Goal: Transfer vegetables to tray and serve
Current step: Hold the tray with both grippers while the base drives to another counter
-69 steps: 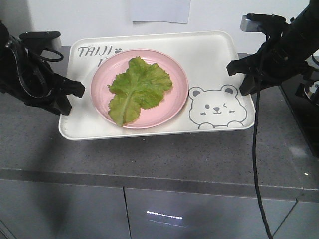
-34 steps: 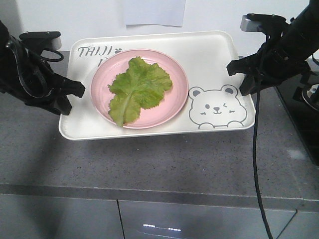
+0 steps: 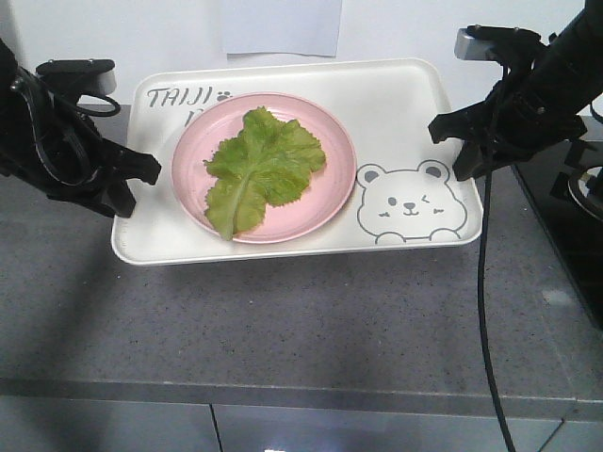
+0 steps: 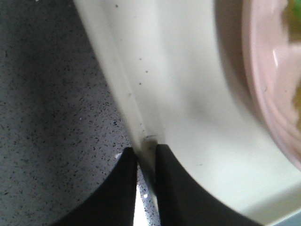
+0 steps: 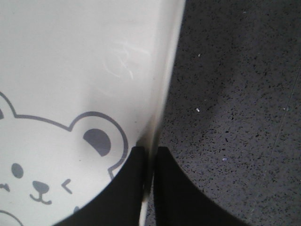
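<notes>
Wrist views showed my left end effector (image 4: 145, 156) and right end effector (image 5: 150, 153) pinching opposite rims of the tray (image 3: 396, 104) for a level lift; the lettuce (image 3: 264, 168) lay on its pink plate (image 3: 332, 198).

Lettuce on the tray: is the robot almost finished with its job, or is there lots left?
Nearly there. Done: the lettuce leaf lies on the pink plate, which sits on the tray. In hand: the left gripper and right gripper each pinch a side rim of the tray. Left: serving it, since the tray is over the grey counter, not yet carried away.
</notes>
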Robot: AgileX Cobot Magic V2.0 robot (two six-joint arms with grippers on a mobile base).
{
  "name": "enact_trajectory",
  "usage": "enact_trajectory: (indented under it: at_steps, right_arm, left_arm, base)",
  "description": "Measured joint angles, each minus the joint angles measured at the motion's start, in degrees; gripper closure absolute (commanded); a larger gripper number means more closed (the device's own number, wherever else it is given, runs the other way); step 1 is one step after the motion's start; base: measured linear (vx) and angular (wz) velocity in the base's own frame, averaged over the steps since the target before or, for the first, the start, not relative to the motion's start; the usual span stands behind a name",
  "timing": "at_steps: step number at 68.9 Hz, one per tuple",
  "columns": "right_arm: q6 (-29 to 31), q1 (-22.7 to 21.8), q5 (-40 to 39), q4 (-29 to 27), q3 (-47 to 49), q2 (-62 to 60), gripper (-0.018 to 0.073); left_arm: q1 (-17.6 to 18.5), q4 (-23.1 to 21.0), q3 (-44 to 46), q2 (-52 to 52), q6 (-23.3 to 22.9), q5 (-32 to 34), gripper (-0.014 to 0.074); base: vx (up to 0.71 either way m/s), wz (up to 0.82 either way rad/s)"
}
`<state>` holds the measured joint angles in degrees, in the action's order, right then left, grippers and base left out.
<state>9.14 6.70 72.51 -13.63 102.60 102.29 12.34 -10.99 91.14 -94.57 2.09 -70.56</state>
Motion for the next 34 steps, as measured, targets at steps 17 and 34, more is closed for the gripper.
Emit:
enact_trajectory:
  at_steps: [17, 34]
  right_arm:
    - [0.0, 0.0, 0.0, 0.0, 0.0, 0.0, 0.0564]
    - [0.0, 0.0, 0.0, 0.0, 0.0, 0.0, 0.0564]
  left_arm:
    - [0.0, 0.0, 0.0, 0.0, 0.0, 0.0, 0.0602]
    - [0.0, 0.0, 0.0, 0.0, 0.0, 0.0, 0.0602]
  base:
    - [0.06, -0.03]
    - [0.06, -0.03]
